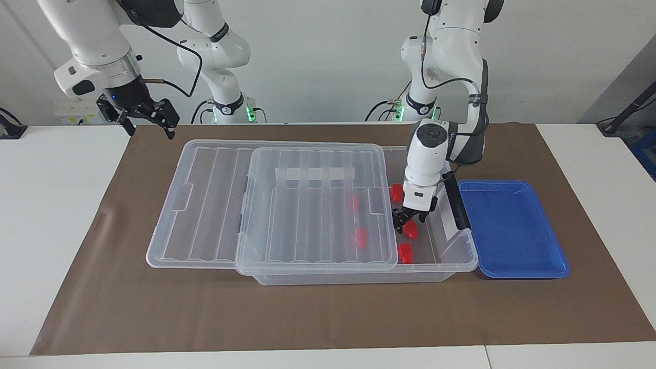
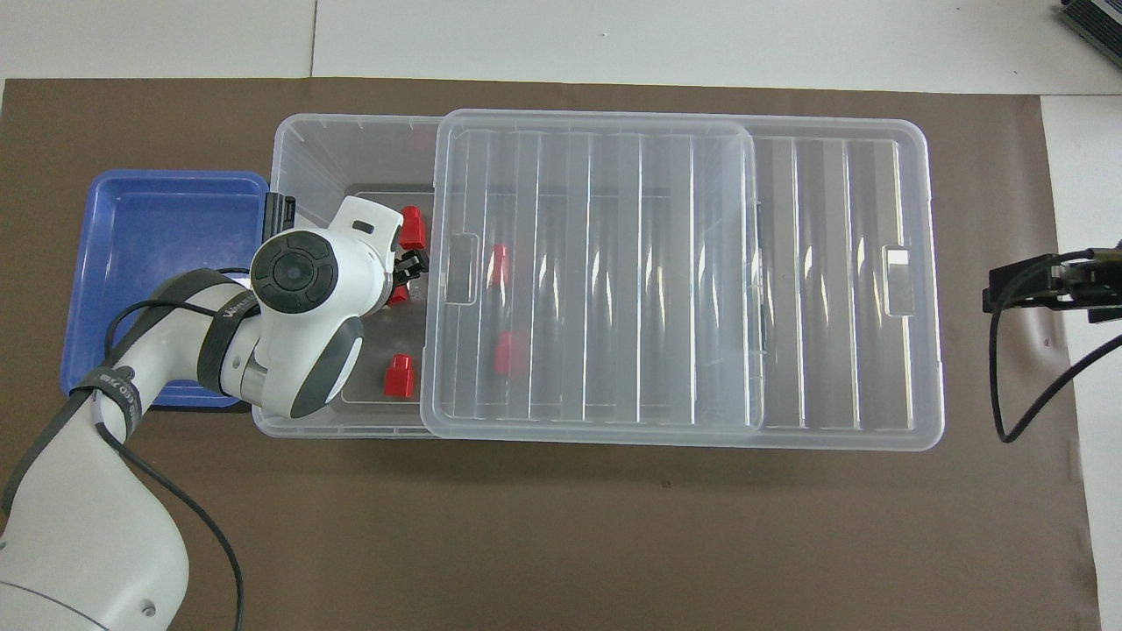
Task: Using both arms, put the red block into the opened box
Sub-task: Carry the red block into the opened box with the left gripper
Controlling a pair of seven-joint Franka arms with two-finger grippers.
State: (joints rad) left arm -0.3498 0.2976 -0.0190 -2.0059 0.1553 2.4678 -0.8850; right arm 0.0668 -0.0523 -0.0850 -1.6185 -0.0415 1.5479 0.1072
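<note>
The clear box (image 1: 461,255) (image 2: 307,145) has its ribbed lid (image 1: 215,205) (image 2: 833,280) slid toward the right arm's end, leaving the left arm's end uncovered. My left gripper (image 1: 408,219) (image 2: 410,267) reaches down into that gap, open, its fingers just above a red block (image 1: 410,229) (image 2: 399,294) lying on the box floor. Two more red blocks (image 1: 396,193) (image 1: 406,252) lie in the uncovered part, and two (image 2: 500,263) (image 2: 508,353) show through the lid. My right gripper (image 1: 148,117) (image 2: 1021,289) waits open, raised over the table's edge at the right arm's end.
A shallow blue tray (image 1: 512,230) (image 2: 158,280) sits against the box at the left arm's end. The box's black latch handle (image 1: 455,202) stands beside the left wrist. A brown mat (image 1: 328,312) covers the table.
</note>
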